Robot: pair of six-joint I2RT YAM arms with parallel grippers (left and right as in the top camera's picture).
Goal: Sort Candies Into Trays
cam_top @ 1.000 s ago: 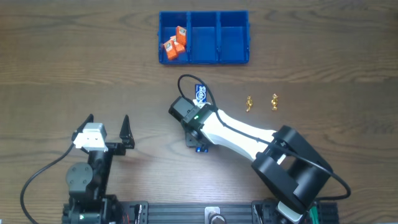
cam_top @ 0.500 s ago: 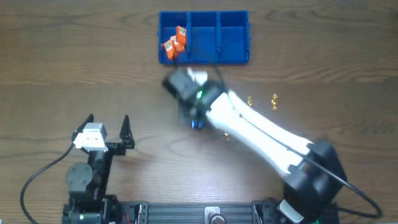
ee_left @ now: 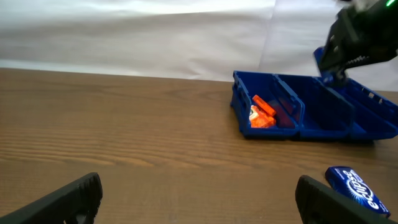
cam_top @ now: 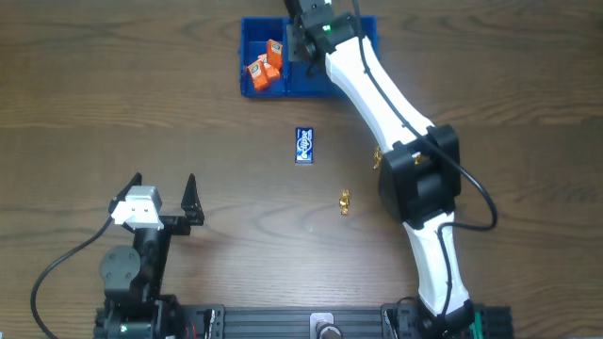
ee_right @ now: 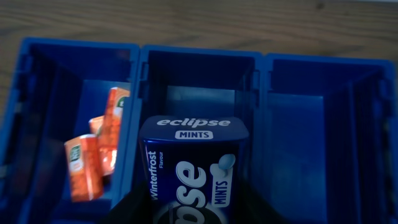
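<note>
While held over the middle compartment of the blue tray [ee_right: 298,143], clamped in right pincer [cam_top: 301,40]: blue mint tin [ee_right: 194,162], not yet released. Orange candies [cam_top: 265,64] already in end compartment. Left to sort, loose on counter [cam_top: 141,104]: second blue tin [cam_top: 303,145], gold candies [cam_top: 345,201]. Left pincer [cam_top: 164,179] spread apart, idle.

The top camera hangs above the surface [cam_top: 113,94] and looks straight down from far enough to take in its whole width, with the blue tray [cam_top: 283,90] at 12 o'clock. The left wrist camera sits low at about 8 o'clock, near the wood, and faces almost level toward 1 o'clock. In its view the tray stands well off and the loose mint tin [ee_left: 353,186] lies nearer. These two views share that tin, the tray and the orange candies [cam_top: 265,66]. The right wrist camera hovers close above the tray at 12 o'clock and looks down into all three compartments past the held mint tin [ee_right: 193,168]. The orange candies show there too.
</note>
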